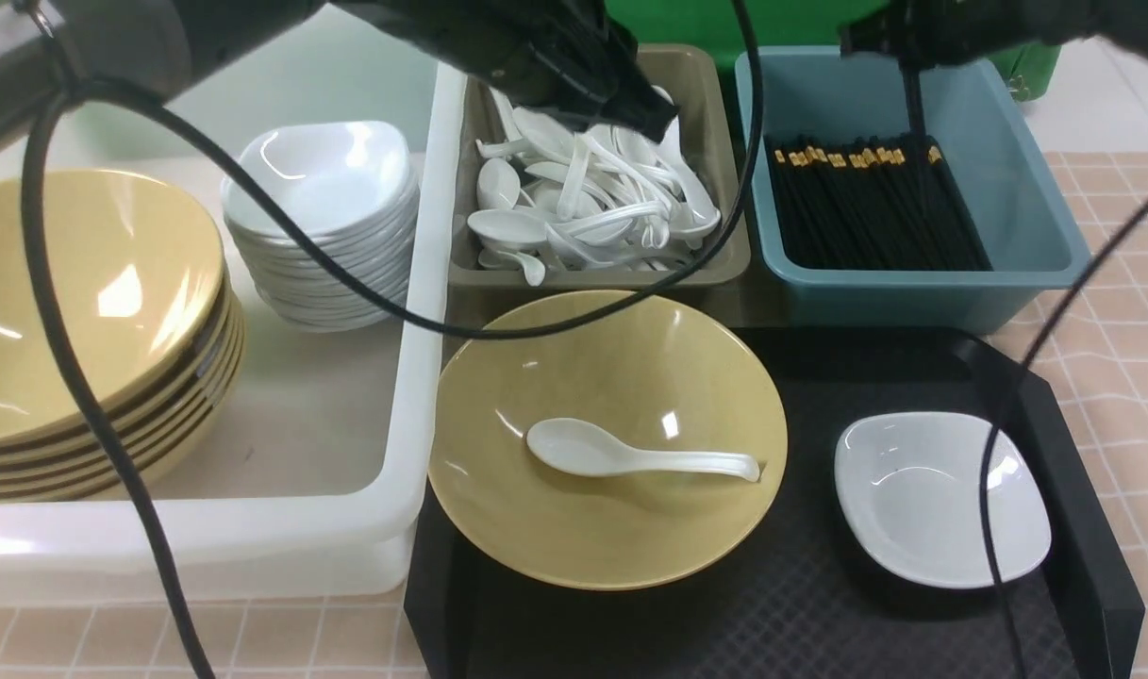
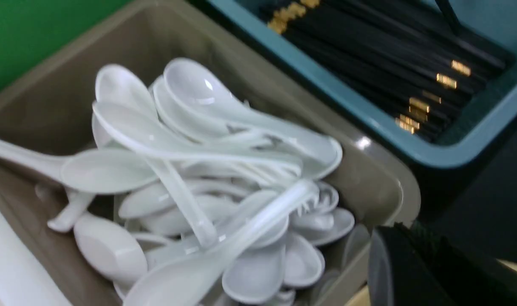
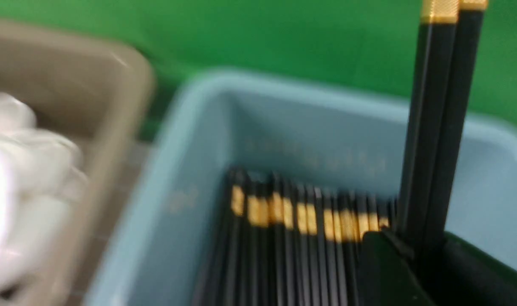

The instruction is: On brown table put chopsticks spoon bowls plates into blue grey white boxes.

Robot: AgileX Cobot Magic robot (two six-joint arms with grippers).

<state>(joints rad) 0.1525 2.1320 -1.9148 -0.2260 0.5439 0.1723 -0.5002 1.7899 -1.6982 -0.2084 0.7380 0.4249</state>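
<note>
1. The right gripper (image 1: 913,42) pinches two chopsticks (image 3: 432,127) upright over the blue box (image 1: 1007,170), far right, above the pile (image 1: 875,207) of chopsticks lying inside.
2. The left gripper (image 1: 654,118), jaws pressed together, hovers over the heap (image 1: 583,207) of spoons in the grey box (image 1: 706,94), just left of the blue one.
3. Nearer, a spoon (image 1: 630,455) lies in a yellow bowl (image 1: 536,528) on the black tray (image 1: 772,622); a plate (image 1: 941,500) sits right of the bowl, apart from it.
4. The white box (image 1: 423,283), left, holds a bowl stack (image 1: 83,311) and a plate stack (image 1: 324,217).
5. The table (image 1: 1121,377) shows around them.
</note>
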